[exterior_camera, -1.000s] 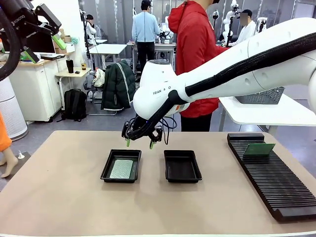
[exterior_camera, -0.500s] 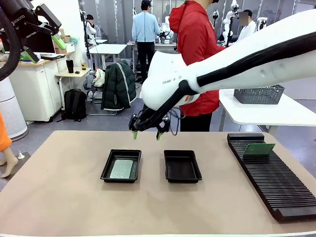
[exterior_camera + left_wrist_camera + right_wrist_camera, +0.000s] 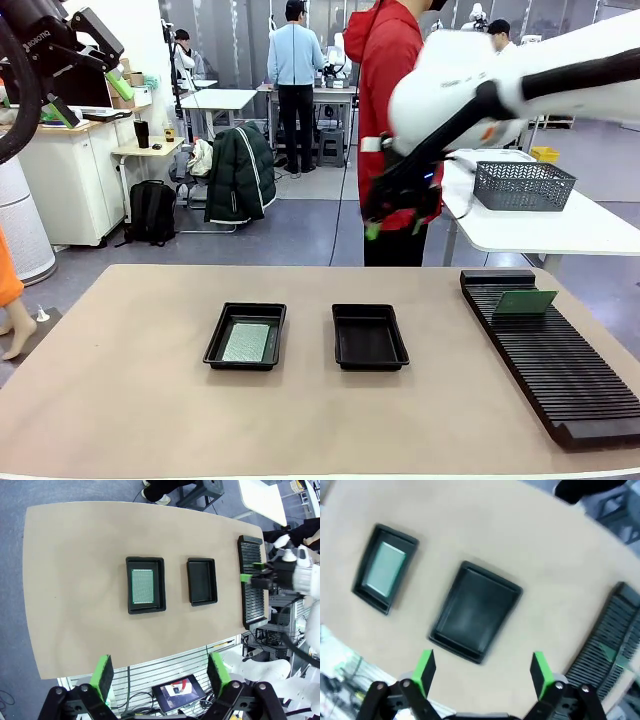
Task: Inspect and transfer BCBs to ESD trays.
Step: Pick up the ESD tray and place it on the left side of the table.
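Two black ESD trays lie mid-table. The left tray [image 3: 216, 342] [image 3: 145, 605] [image 3: 367, 594] holds a flat green BCB [image 3: 247, 342] [image 3: 141, 585] [image 3: 384, 570]. The right tray [image 3: 370, 338] [image 3: 202, 581] [image 3: 476, 611] is bare. Another BCB [image 3: 525, 302] [image 3: 612, 652] stands in the slotted rack [image 3: 555, 370] [image 3: 252, 600] [image 3: 600, 630]. My right gripper [image 3: 393, 230] [image 3: 482, 669] hangs open and holds nothing, high over the table's far edge, right of the bare tray. Up at the top left, far above the table, my left gripper [image 3: 90, 98] [image 3: 161, 674] is open with nothing in it.
A person in a red jacket [image 3: 395, 110] stands at the far side, just behind my right gripper. A grey wire basket [image 3: 525, 185] sits on a white side table at the back right. Bare tabletop [image 3: 130, 400] surrounds the trays.
My right gripper, still open, has risen from just above the left tray and swung right toward the rack side. The left arm and both trays have stayed put.
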